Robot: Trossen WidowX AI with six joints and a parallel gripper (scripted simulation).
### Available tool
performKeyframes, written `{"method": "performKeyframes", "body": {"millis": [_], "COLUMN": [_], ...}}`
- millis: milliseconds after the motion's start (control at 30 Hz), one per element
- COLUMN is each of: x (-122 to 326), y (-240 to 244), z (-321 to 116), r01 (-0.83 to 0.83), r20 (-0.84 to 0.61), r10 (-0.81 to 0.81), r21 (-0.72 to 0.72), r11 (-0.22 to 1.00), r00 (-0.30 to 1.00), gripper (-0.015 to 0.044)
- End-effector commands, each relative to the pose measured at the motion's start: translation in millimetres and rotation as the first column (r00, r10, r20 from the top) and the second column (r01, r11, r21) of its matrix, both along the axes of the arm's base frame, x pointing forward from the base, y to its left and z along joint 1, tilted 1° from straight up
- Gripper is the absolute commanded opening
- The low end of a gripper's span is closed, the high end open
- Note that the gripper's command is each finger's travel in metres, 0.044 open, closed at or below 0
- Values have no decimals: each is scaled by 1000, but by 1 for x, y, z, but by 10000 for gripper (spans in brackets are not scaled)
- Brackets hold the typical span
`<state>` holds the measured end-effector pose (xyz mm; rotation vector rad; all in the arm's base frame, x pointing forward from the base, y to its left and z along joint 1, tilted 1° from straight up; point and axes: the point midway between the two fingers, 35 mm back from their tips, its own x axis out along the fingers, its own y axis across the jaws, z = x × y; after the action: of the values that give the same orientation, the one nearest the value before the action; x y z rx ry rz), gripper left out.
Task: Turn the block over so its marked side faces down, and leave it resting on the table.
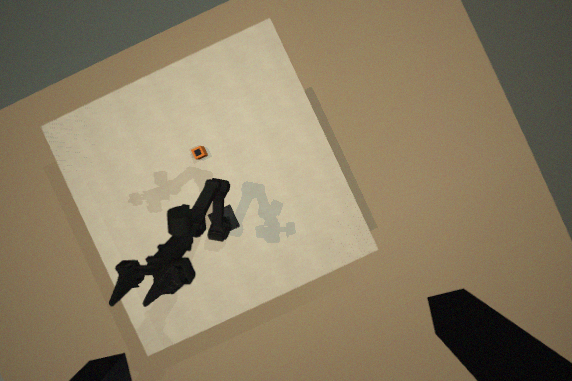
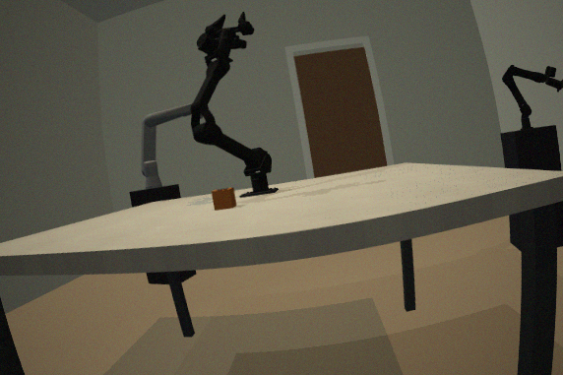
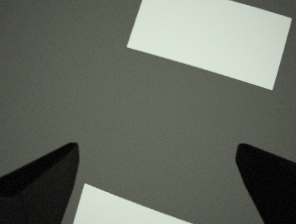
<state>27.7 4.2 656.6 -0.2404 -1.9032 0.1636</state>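
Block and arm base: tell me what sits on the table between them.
Nothing sits there; in the top view, only bare table with arm shadows separates the block from the arm base.

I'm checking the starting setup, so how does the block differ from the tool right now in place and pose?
The block rests on the table; the tool is raised high above it, pointing upward. The block is orange with a dark mark facing up; the tool is black, open and holding nothing. The block sits beyond the arm's base; the tool is roughly above the base. Neither touches the other.
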Motion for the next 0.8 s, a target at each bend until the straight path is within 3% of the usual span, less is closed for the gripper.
{"method": "performKeyframes", "body": {"millis": [0, 400, 600, 767], "x": [-2, -103, -112, -93], "y": [1, 100, 176, 237], "z": [0, -24, -55, -88], "r01": [1, 103, 163, 167], "r20": [4, 181, 167, 99], "r10": [0, -30, -70, -149], "r21": [-5, -411, -645, -810], "r11": [1000, 906, 747, 562], "r00": [1000, 983, 983, 984], "gripper": [426, 440, 440, 440]}}
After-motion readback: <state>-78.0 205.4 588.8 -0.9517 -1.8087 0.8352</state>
